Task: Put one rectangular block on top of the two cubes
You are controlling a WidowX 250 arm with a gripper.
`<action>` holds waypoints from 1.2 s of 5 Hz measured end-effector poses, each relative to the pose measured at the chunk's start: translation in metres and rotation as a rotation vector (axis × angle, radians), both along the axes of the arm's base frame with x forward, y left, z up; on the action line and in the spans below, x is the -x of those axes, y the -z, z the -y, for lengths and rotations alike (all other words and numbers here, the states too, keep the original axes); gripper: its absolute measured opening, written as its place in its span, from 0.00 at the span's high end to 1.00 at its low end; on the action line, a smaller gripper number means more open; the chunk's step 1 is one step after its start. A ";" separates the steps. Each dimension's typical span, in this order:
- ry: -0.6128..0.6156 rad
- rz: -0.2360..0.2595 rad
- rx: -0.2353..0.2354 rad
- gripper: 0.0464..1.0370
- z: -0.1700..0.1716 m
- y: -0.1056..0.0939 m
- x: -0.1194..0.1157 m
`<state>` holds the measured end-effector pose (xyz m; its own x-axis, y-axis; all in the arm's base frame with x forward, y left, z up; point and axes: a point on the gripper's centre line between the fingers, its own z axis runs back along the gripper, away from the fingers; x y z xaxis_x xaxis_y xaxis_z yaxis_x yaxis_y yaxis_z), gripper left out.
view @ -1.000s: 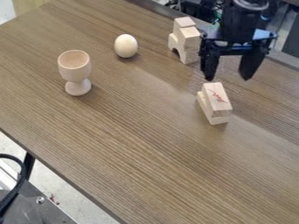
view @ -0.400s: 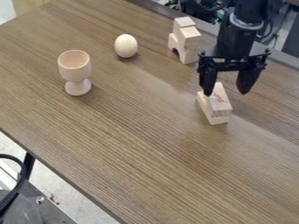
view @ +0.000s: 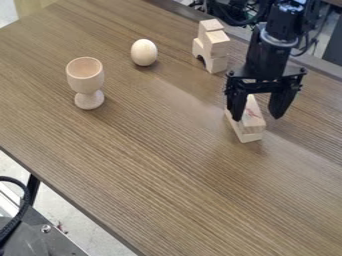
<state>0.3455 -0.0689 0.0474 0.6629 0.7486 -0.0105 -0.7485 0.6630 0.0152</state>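
The black gripper [view: 258,116] hangs open over the right part of the table, its fingers on either side of a rectangular block [view: 252,123] with a red mark. That block lies on another flat wooden block [view: 248,137], and the gripper partly hides the pair's far end. Further back, two cubes [view: 216,42] sit side by side on top of an arch-shaped block [view: 215,64]; one cube is partly behind the other.
A wooden ball [view: 144,52] stands left of the arch stack. At the left is a wooden goblet [view: 86,82]. The brown table [view: 153,165] has its far edge behind the arm.
The gripper has come down over the stacked rectangular blocks. It has stayed open. The blocks, ball and goblet have not moved.
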 end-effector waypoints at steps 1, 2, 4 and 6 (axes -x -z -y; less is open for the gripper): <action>-0.001 -0.015 -0.010 0.04 -0.003 -0.003 0.000; -0.028 -0.036 0.012 0.09 -0.007 0.001 0.000; -0.086 -0.067 0.038 0.55 -0.015 0.002 0.003; -0.106 -0.077 0.068 0.55 -0.016 0.000 0.002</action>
